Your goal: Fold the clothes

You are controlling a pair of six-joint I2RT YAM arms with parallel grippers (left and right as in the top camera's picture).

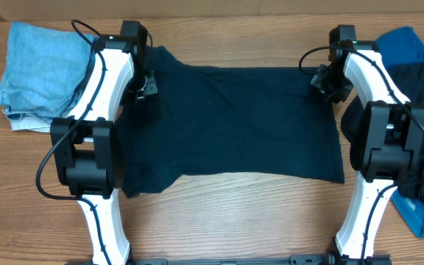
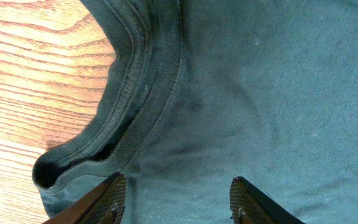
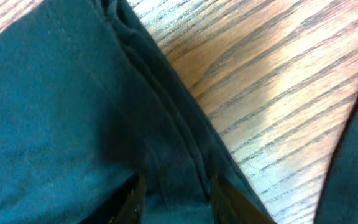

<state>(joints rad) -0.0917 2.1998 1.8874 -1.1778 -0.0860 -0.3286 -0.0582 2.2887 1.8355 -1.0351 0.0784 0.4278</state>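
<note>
A dark navy shirt (image 1: pixel 227 121) lies spread flat across the middle of the table, with its collar (image 2: pixel 126 106) at the upper left. My left gripper (image 1: pixel 147 82) hovers over the fabric just beside the collar. In the left wrist view the left gripper (image 2: pixel 178 196) is open, its fingers (image 2: pixel 112 196) wide apart above smooth cloth. My right gripper (image 1: pixel 322 79) is at the shirt's upper right corner. The right wrist view shows the right gripper (image 3: pixel 178 199) open, both jaws astride the shirt's hem (image 3: pixel 166 106), with fabric lying between them.
A pale light-blue folded garment (image 1: pixel 39 73) sits at the back left. On the right, a pile holds a bright blue garment (image 1: pixel 411 44) and a dark one (image 1: pixel 422 85), partly under the right arm. Bare wood (image 3: pixel 272 81) borders the hem.
</note>
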